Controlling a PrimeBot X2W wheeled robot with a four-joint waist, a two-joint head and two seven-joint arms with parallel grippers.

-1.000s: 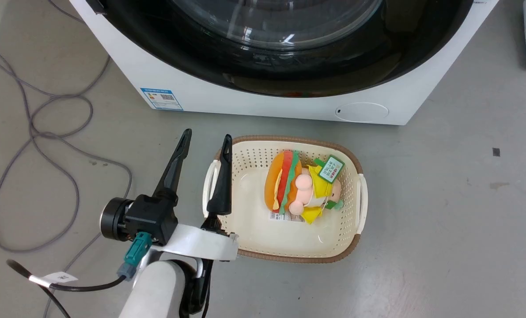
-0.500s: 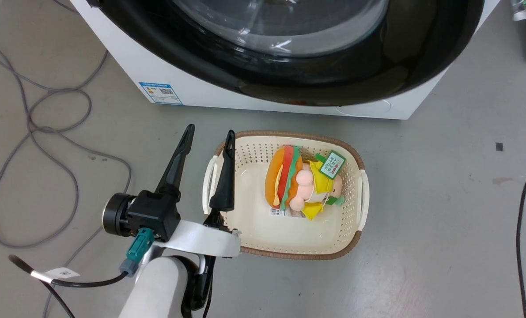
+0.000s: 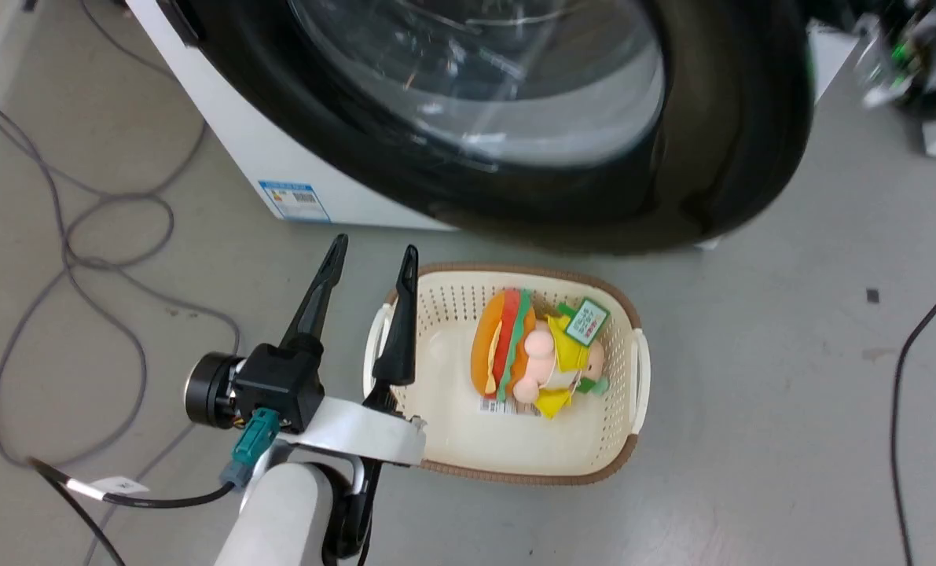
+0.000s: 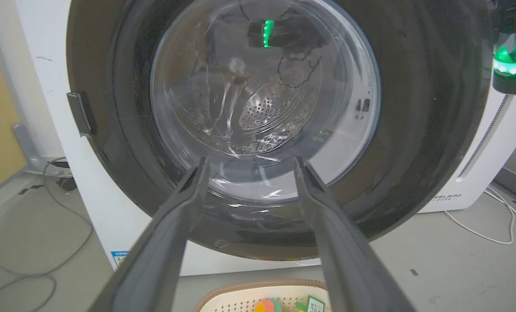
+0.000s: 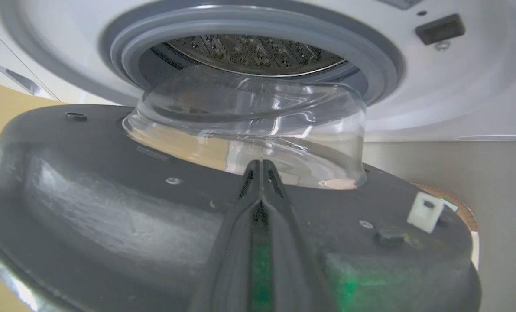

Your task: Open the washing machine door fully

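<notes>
The left fingers hang spread and empty beside the basket. Above it the door stands part open, off the washer. The right fingers, pressed together on nothing, lie along its dark inner face. I'd push outward steadily near the free edge, clear of the glass bowl.

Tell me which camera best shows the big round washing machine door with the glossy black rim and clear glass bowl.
The left wrist view: the washing machine door faces it, nearly the whole front in frame. The head view catches its lower rim and glass from above, blurred. The right wrist view sees its dark inner face.
</notes>
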